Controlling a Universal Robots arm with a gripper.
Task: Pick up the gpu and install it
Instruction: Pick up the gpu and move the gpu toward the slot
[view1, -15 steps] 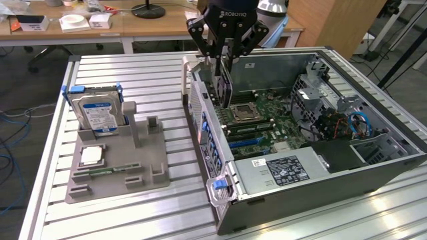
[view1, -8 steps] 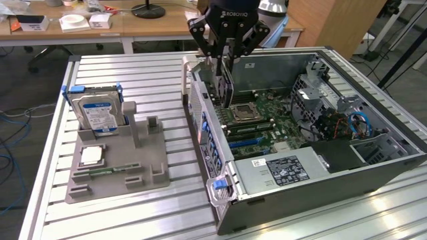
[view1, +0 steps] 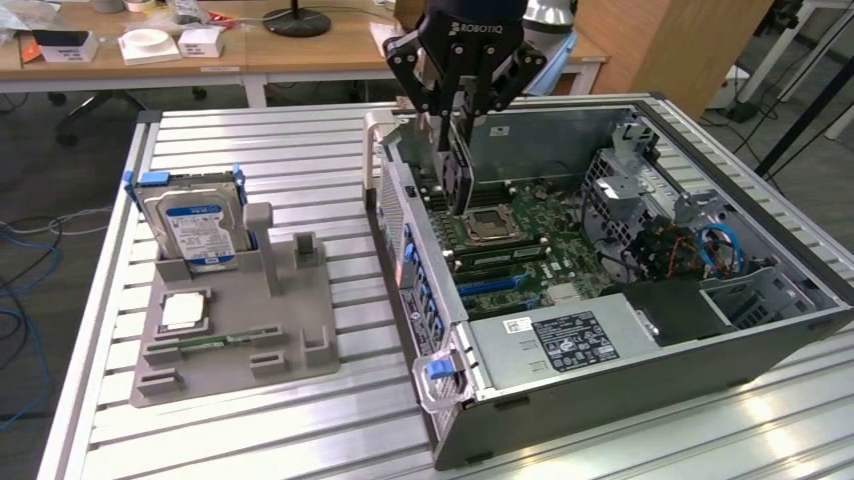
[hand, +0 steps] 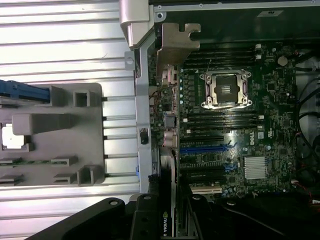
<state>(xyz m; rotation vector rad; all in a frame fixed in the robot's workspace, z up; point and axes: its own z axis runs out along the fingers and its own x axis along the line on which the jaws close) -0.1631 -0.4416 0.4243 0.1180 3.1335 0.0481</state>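
The gpu (view1: 463, 165) hangs on edge, a dark card with a silver end bracket, and my gripper (view1: 461, 112) is shut on its upper edge. It hovers above the motherboard (view1: 534, 245) of the open computer case (view1: 747, 330), near the case's wall on the exterior view's left and just above the CPU socket (view1: 487, 225). In the wrist view the gpu (hand: 167, 190) shows edge-on between my black fingers (hand: 145, 217), running along the case wall beside the blue expansion slot (hand: 205, 149).
A grey parts holder (view1: 287, 345) lies on the slatted metal table (view1: 267, 150) at the exterior view's left. It carries an upright hard drive (view1: 200, 225), a processor chip (view1: 183, 310) and a memory stick (view1: 214, 340). Drive cages and cables (view1: 714, 250) fill the case's far side.
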